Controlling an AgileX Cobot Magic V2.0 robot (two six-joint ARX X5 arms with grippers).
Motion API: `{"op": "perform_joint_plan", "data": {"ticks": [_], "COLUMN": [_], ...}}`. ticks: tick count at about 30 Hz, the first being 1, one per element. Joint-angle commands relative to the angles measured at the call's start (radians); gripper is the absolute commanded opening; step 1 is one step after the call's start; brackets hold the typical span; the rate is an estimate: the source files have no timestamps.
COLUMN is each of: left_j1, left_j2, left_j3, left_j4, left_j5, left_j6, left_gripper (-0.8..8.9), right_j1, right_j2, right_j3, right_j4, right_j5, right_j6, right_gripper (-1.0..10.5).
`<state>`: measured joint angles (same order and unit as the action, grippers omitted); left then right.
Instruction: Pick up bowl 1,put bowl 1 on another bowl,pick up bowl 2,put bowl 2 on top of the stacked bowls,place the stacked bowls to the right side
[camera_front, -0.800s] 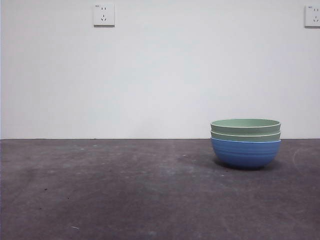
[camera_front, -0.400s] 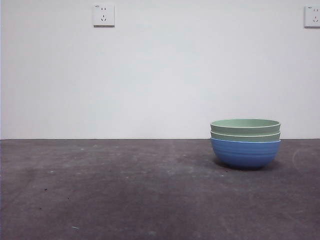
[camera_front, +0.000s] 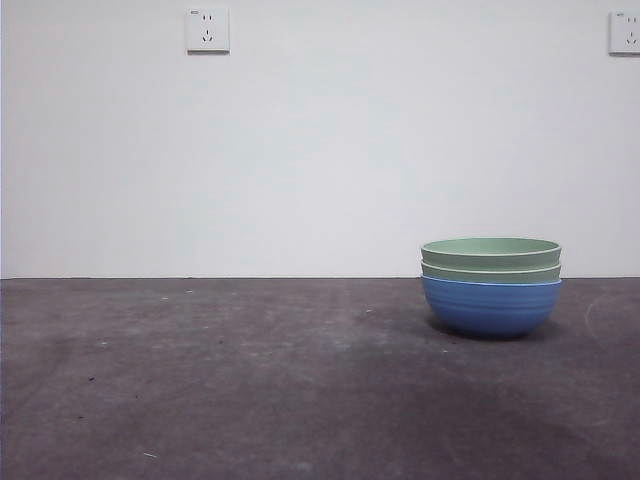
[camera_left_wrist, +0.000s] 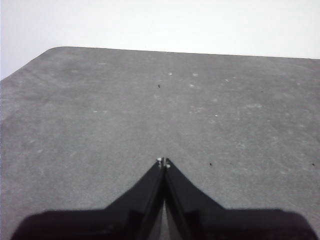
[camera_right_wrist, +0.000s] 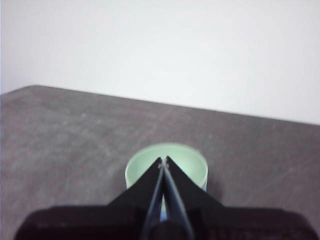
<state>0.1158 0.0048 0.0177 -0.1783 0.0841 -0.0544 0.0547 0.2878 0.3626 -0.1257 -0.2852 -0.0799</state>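
Sitting on the grey tabletop (camera_front: 250, 400), the stacked bowls (camera_front: 491, 285) are nested w/ another bowl (camera_front: 491, 306), the blue one, at bottom and two pale green ones inside it. Stack is below and right of the wall socket (camera_front: 207, 30). Right hand (camera_right_wrist: 163, 161) hangs above the stack, apart from it, jaws pressed together, holding nothing. Left hand (camera_left_wrist: 163, 161) is over bare tabletop, jaws also closed and empty; no bowls in its view.

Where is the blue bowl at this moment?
In the front view the blue bowl stands on the dark table, toward the picture's right side, with the two pale green bowls nested in it. No gripper touches it.
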Motion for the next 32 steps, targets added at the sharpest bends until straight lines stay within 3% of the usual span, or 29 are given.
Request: {"op": "perform_joint_plan", "data": {"ticks": [1,15,24,32], "left_j1": [0.004,0.004,0.004,0.004], "left_j2": [-0.003,-0.003,-0.003,-0.003], "left_j3": [-0.014,-0.014,-0.014,-0.014], "left_j4": [0.002,0.002,0.002,0.002], "left_j5": [-0.004,-0.004,-0.004,-0.004], "left_j6": [-0.009,-0.009,-0.009,-0.009], "left_gripper": [-0.03,-0.03,-0.03,-0.03], "right_j1": [-0.002,0.0,0.0,-0.002], "right_j2": [-0.059,-0.274,-0.287,-0.287], "right_j3": [-0.1,-0.357,-0.357,-0.357], "right_j4": [0.026,0.024,-0.04,-0.04], "right_j5": [0.004,0.056,0.082,0.082], "right_j6": [-0.008,0.119,0.169,0.169], "right_gripper": [0.0,0.0,0.0,0.0]}}
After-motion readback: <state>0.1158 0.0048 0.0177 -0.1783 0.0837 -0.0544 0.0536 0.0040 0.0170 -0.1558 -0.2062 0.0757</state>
